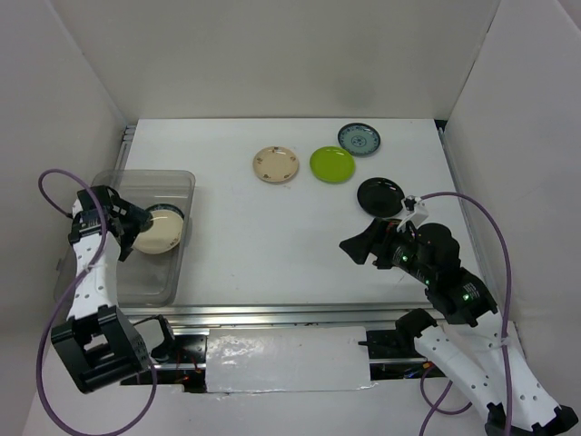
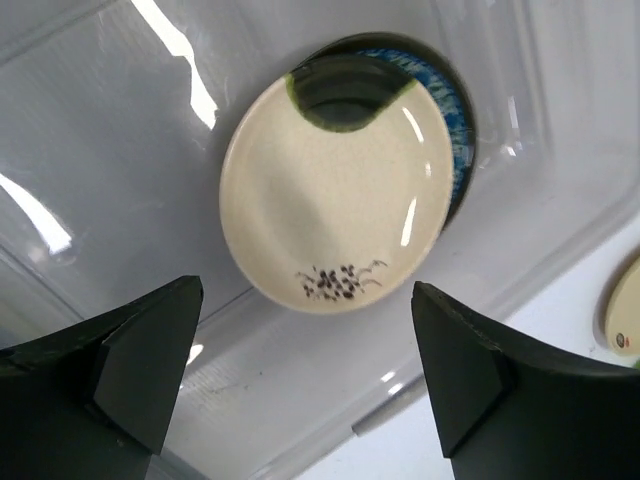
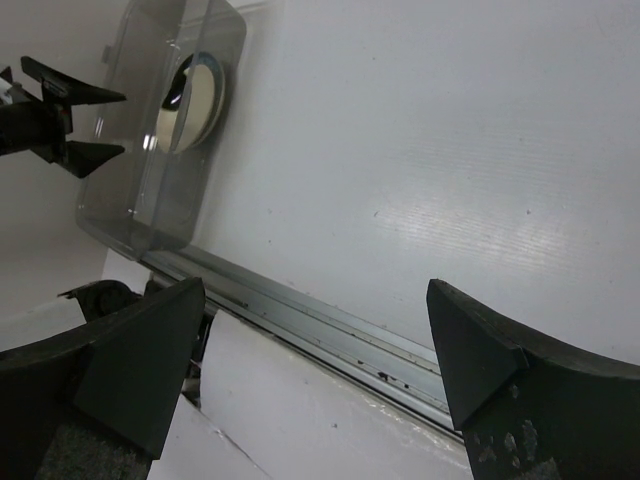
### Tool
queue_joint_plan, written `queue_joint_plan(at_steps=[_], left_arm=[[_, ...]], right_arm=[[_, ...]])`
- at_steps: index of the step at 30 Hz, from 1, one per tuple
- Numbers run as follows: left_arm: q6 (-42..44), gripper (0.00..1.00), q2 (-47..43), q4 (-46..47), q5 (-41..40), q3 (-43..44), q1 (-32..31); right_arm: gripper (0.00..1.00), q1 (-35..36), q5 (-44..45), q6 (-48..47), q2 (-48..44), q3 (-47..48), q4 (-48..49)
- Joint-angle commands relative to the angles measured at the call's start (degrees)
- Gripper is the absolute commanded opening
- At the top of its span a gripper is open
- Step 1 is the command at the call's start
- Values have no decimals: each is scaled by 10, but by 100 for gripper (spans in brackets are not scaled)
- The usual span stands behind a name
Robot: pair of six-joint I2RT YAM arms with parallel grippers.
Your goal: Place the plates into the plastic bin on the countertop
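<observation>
The clear plastic bin stands at the left of the white countertop. In it a cream plate with a dark flower mark lies tilted on a blue patterned plate. My left gripper is open and empty just above the bin's middle. A cream plate, a lime green plate, a teal-blue plate and a black plate lie on the table's far right. My right gripper is open and empty, near the black plate.
White walls close in the table on three sides. A metal rail runs along the front edge and shows under my right gripper. The right wrist view shows the bin and the left gripper far off.
</observation>
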Motion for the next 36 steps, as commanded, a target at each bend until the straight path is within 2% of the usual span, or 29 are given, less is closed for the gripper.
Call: queue_joint_plan(at_steps=[1, 4, 5, 8, 9, 11, 12, 13, 14, 16, 17, 20, 21, 23, 25, 26, 28, 31, 36], left_arm=[[24, 99, -60, -41, -51, 64, -17], [36, 99, -104, -87, -88, 106, -47], [40, 99, -113, -80, -86, 111, -83], [51, 99, -137, -43, -24, 111, -161], [47, 99, -128, -37, -10, 111, -226], [38, 99, -114, -19, -15, 109, -306], [32, 99, -94, 10, -16, 103, -378], [29, 99, -82, 29, -4, 96, -410], [24, 99, -58, 73, -1, 85, -474], [15, 99, -26, 124, -8, 77, -543], [13, 99, 19, 149, -10, 81, -604], [9, 99, 102, 248, 10, 103, -688], [-4, 99, 167, 297, 14, 112, -703], [-16, 99, 275, 326, 54, 157, -723], [-42, 99, 339, 394, 72, 191, -732], [-49, 99, 401, 409, 86, 227, -741], [-66, 99, 458, 431, 90, 293, -754], [-83, 99, 580, 420, 76, 384, -769], [-114, 98, 687, 379, 61, 489, -778]], right_arm=[[100, -1, -9, -5, 1, 20, 31], [100, -1, -2, -8, -3, 28, 22], [100, -1, 10, -8, -5, 32, 17], [100, -2, 49, -1, -12, 42, 6], [100, -4, 91, 10, -11, 48, 0], [100, -4, 140, 20, -6, 57, -16], [100, -3, 187, 28, 4, 67, -36], [100, -7, 209, 48, 10, 73, -46], [100, -9, 237, 55, 18, 80, -58], [100, -15, 253, 76, 19, 88, -72], [100, -16, 258, 81, 9, 92, -75], [100, -19, 282, 97, -21, 103, -85], [100, -21, 288, 102, -26, 108, -97], [100, -21, 296, 105, -32, 122, -109], [100, -22, 286, 105, -35, 126, -117], [100, -23, 281, 104, -39, 125, -115], [100, -23, 273, 99, -40, 124, -119], [100, -23, 267, 94, -47, 122, -127], [100, -23, 256, 84, -70, 116, -129]])
